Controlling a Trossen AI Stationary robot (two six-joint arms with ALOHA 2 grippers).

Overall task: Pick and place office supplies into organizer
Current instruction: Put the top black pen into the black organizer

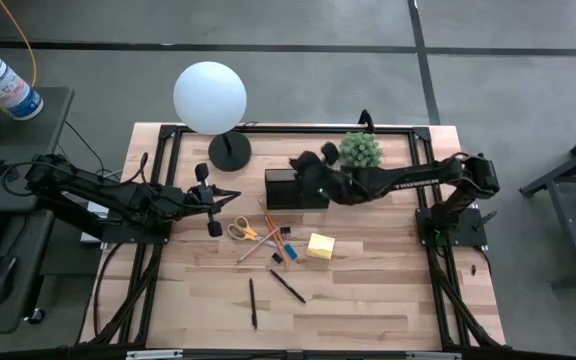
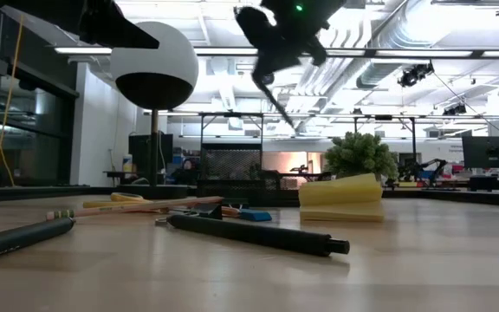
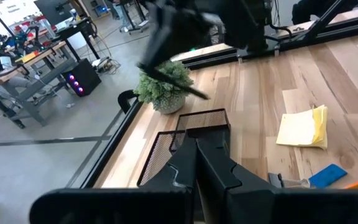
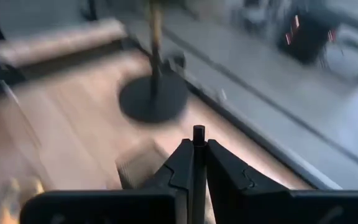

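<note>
White globe lamp (image 1: 210, 97), green plant (image 1: 361, 150), wooden table (image 1: 368, 300)

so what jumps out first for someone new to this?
The right gripper, fingers shut on a black pen, is raised above the black organizer at the table's back. The white globe lamp stands behind-left, and loose supplies including scissors and sticky-note pad lie mid-table.
</note>
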